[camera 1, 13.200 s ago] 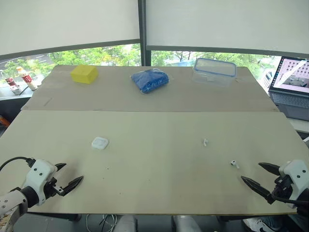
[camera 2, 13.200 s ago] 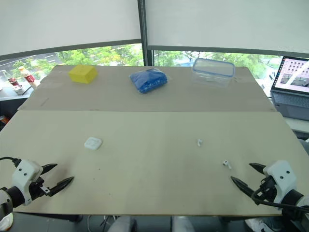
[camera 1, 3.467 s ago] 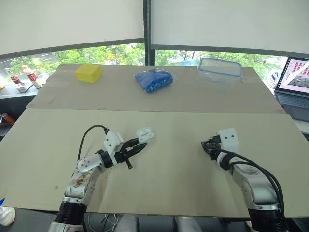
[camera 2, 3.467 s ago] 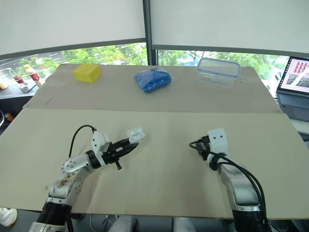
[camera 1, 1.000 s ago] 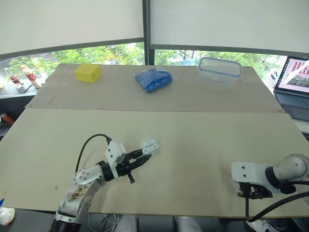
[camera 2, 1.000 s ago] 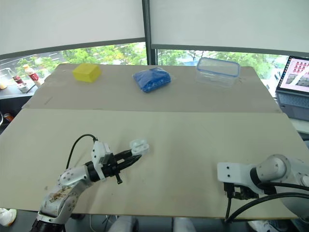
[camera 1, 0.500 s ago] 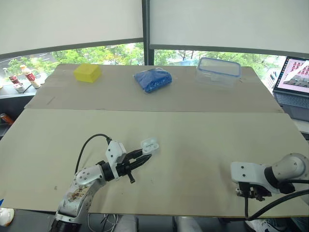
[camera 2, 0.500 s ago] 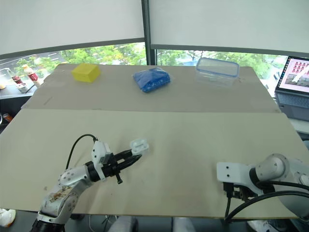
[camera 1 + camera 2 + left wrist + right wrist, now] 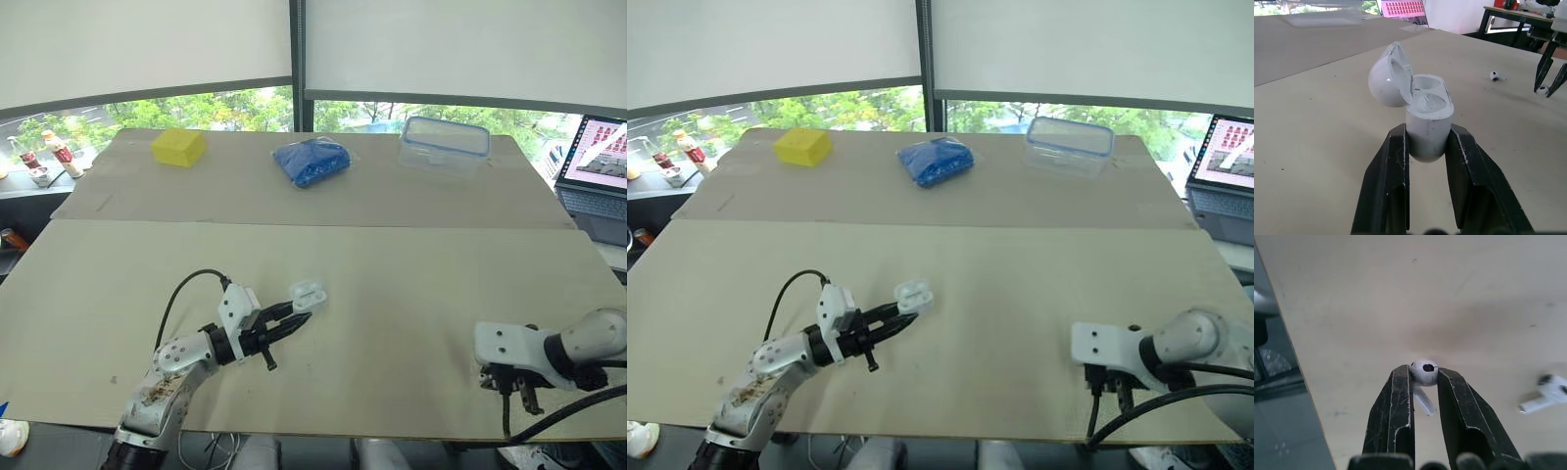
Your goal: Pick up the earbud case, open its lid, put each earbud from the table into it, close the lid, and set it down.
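Down at the front right corner of the table [image 9: 392,264] my right pincer [image 9: 1422,371] is now clamped on an earbud [image 9: 1423,376], its round head caught between the two fingertips and its stem hanging below. A few seconds ago this arm was working near the middle of the table; it has since swung out here, and over the last second it has barely shifted, so I judge the pinch has only just been made. Whether the bud has left the surface yet I cannot tell. My left pincer [image 9: 1427,134] has stayed as it was, squeezing the base of the earbud case [image 9: 1427,122] and holding it above the table left of centre, with the lid [image 9: 1388,81] tipped back and both wells showing. At the start that case lay shut on the table, so picking up and opening are done, and the loading is what begins now. A second earbud [image 9: 1546,392] lies on the table just beside the one I hold, so neither is in the case yet. Between my two pincers the tabletop is bare, and I see nothing to block the carry across. A yellow block [image 9: 178,147], a blue bag [image 9: 312,162] and a clear container [image 9: 444,144] sit well apart along the far side, and a laptop [image 9: 598,162] stands off the right edge. My worry is the thin hold: the bud could twist or slip before it reaches its well.
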`<state>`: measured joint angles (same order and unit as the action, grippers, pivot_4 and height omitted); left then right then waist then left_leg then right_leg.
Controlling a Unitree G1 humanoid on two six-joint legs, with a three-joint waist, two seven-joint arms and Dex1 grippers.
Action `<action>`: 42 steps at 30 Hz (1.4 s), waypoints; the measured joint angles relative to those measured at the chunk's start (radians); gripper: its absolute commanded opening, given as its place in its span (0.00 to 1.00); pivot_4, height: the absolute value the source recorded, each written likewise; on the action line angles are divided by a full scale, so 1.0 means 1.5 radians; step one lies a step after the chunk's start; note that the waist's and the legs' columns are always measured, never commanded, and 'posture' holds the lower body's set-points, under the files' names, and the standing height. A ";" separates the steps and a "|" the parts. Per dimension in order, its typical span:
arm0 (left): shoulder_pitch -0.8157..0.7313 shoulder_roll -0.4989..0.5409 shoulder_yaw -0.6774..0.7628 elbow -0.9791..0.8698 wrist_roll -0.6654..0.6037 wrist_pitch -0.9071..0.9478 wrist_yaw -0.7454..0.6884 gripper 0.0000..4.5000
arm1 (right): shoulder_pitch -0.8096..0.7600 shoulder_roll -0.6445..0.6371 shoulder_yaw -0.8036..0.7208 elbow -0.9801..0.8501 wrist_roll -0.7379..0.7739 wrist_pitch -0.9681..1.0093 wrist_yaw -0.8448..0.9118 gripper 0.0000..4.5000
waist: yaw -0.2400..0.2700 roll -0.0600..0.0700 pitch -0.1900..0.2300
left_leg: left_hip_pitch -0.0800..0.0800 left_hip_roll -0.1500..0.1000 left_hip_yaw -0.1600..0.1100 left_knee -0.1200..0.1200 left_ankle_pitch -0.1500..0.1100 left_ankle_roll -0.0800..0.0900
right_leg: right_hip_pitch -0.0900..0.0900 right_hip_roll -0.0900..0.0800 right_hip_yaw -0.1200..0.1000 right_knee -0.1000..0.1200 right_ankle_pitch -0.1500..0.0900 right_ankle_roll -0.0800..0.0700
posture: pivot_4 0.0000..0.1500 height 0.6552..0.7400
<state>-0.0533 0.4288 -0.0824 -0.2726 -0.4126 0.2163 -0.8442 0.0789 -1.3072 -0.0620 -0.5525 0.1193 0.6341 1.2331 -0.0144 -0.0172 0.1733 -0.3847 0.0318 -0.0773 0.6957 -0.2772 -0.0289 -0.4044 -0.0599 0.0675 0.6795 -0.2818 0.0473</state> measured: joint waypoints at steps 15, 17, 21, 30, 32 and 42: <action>-0.126 -0.072 -0.001 0.079 0.000 -0.003 0.031 0.12 | -0.350 0.695 -0.180 -0.108 0.422 0.464 -0.422 0.08 | 0.001 -0.001 0.001 | -0.002 0.000 -0.002 0.000 0.000 0.000 | -0.002 0.000 -0.001 0.001 0.000 0.000 | 1.00 0.29; -0.140 -0.077 0.001 0.089 0.000 0.006 0.037 0.12 | -0.351 0.770 -0.177 -0.114 0.432 0.466 -0.494 0.08 | 0.002 -0.001 0.001 | -0.003 -0.001 -0.002 0.000 0.000 0.000 | -0.003 0.000 -0.001 0.001 0.000 0.000 | 1.00 0.29; -0.163 -0.085 0.001 0.100 -0.001 0.016 0.045 0.12 | -0.335 0.835 -0.155 -0.115 0.432 0.443 -0.576 0.08 | 0.000 -0.001 0.001 | -0.003 -0.001 -0.002 0.000 0.000 0.000 | -0.004 0.000 -0.001 0.002 0.000 0.000 | 1.00 0.29; -0.174 -0.094 -0.002 0.104 -0.002 0.022 0.044 0.12 | -0.300 0.855 -0.052 -0.085 0.376 0.299 -0.640 0.08 | -0.017 -0.001 0.001 | -0.004 -0.001 -0.002 0.000 0.000 0.000 | -0.006 0.000 -0.001 0.003 0.000 0.000 | 1.00 0.29; -0.174 -0.096 -0.003 0.104 -0.002 0.025 0.044 0.12 | -0.297 0.856 -0.033 -0.077 0.366 0.273 -0.646 0.08 | -0.019 -0.001 0.001 | -0.004 -0.001 -0.002 0.000 0.000 0.000 | -0.006 0.000 -0.001 0.003 0.000 0.000 | 1.00 0.29; -0.180 -0.095 -0.007 0.103 -0.001 0.034 0.044 0.12 | -0.269 0.828 0.066 -0.016 0.291 0.149 -0.650 0.08 | -0.019 -0.001 0.001 | -0.009 -0.001 -0.002 0.000 0.001 -0.001 | -0.012 0.000 0.000 0.005 0.001 0.000 | 1.00 0.29</action>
<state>-0.3234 0.2857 -0.0930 -0.1174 -0.4145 0.2680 -0.7779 -0.3240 -0.0646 0.0370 -0.5769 0.5559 0.8575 0.2574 -0.0434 -0.0180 0.1746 -0.3983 0.0304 -0.0796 0.6961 -0.2757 -0.0311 -0.4225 -0.0599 0.0669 0.6871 -0.2809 0.0465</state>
